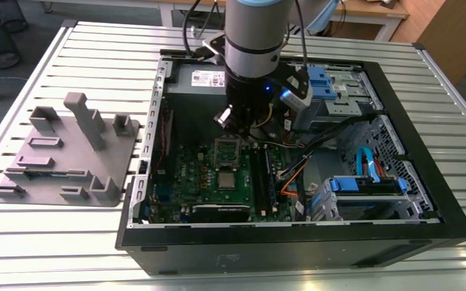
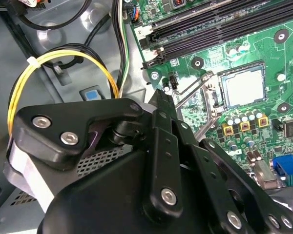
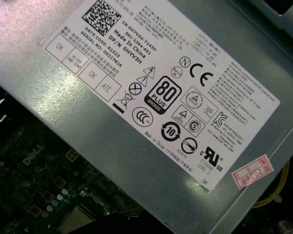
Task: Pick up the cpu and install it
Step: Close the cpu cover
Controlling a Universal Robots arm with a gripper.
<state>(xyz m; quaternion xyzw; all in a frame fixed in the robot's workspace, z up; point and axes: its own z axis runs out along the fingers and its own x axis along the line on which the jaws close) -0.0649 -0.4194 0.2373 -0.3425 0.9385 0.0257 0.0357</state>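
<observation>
The arm reaches down into an open computer case [image 1: 427, 233] that lies on its side on a slatted metal table [image 1: 47, 236]. Its gripper [image 1: 235, 124] hangs over the green motherboard [image 1: 209, 182], near the board's edge toward the power supply [image 1: 196, 79], just above the open socket frame [image 1: 227, 148].

The cpu [image 1: 227, 179] lies flat on the motherboard, toward the middle of the board, just beside the socket frame on the side away from the power supply. In the second wrist view the cpu [image 2: 242, 87] sits inside a dark square surround with its pale metal top facing up, and a thin metal lever [image 2: 193, 87] stands raised beside it. The gripper [image 2: 161, 97] in that view is apart from the chip; its black fingers [image 2: 165, 141] run close together to a narrow tip, with nothing visible between them, though how tightly they meet I cannot tell.

The first wrist view looks onto the power supply [image 3: 112, 146] and its white label [image 3: 161, 87].

On the table, off the case's side at the exterior view's left, rests a grey plastic tray [image 1: 67, 154] with upright posts.
</observation>
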